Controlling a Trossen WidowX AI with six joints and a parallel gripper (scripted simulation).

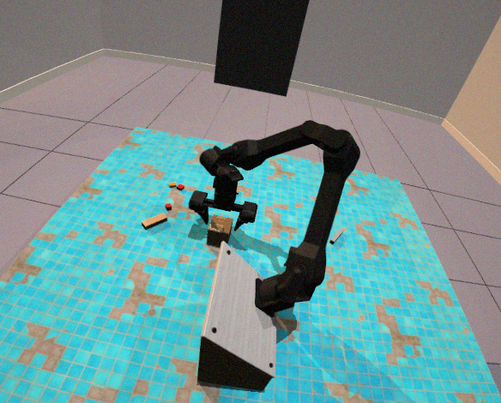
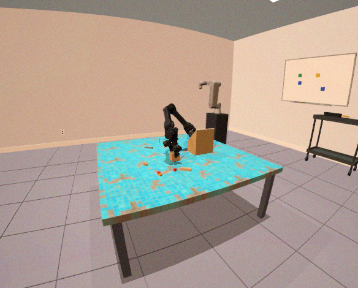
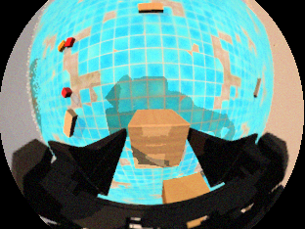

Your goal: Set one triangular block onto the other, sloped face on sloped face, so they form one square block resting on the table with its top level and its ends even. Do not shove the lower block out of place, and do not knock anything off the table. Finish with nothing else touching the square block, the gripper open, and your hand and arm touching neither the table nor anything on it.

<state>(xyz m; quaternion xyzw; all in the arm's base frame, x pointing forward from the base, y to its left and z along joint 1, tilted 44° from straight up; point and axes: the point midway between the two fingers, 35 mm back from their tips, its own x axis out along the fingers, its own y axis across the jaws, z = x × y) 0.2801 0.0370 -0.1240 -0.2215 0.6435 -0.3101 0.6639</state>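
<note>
The two wooden triangular blocks [image 1: 219, 236] [image 2: 173, 157] [image 3: 158, 142] stand together on the table as one squarish block. Its top looks about level in the top view. The seam between the blocks is too small to make out, so I cannot tell whether the ends are exactly even. My gripper [image 1: 221, 224] [image 3: 156, 131] is open, with one finger on each side of the upper part of the block. The gaps beside the fingertips look narrow in the wrist view, and I cannot tell whether either tip touches. The lower part is partly hidden in the wrist view.
A large wedge [image 1: 242, 303] [image 2: 204, 141] stands close by, toward the arm's base. A wooden bar [image 1: 154, 221] [image 2: 185, 169] [image 3: 70, 122], red pieces [image 1: 168, 207] [image 3: 69, 42], small orange blocks [image 1: 172, 184] [image 2: 145, 163] and a thin stick [image 1: 337, 236] [image 3: 257, 88] lie farther out.
</note>
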